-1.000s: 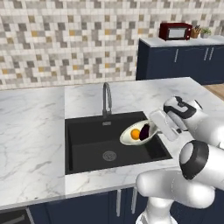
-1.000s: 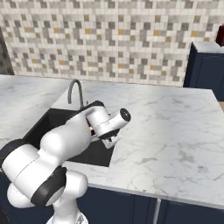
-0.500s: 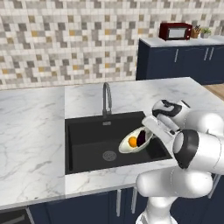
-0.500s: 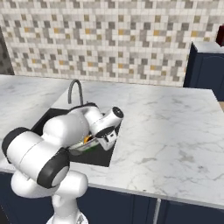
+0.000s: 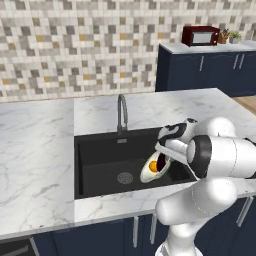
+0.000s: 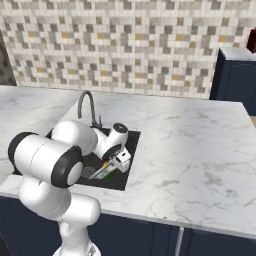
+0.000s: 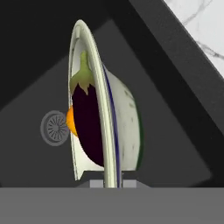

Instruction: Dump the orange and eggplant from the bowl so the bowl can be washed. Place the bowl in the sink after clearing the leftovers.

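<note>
The cream-white bowl (image 5: 148, 173) hangs inside the black sink (image 5: 100, 160), tipped steeply on its edge with its opening toward the drain (image 5: 124, 177). My gripper (image 5: 166, 151) is shut on the bowl's rim from the right. The orange (image 5: 153, 165) and the dark eggplant (image 5: 161, 162) still lie against the tilted bowl's inside. In the hand view the bowl (image 7: 124, 127) stands nearly on edge, the eggplant (image 7: 87, 127) rests along it, and the orange (image 7: 70, 121) peeks out behind, above the drain (image 7: 55, 127). From the right, the gripper (image 6: 119, 161) holds the bowl (image 6: 102, 171) over the sink (image 6: 131, 139).
The grey gooseneck faucet (image 5: 121, 112) rises at the sink's back edge, left of the arm. Marble counter (image 5: 35, 150) surrounds the basin on all sides. A red microwave (image 5: 200, 36) sits on the far dark-blue cabinets at the back right.
The arm has lowered the bowl deeper into the sink and tipped it more steeply. Orange and eggplant stay in the bowl, and the gripper stays shut on the rim.
</note>
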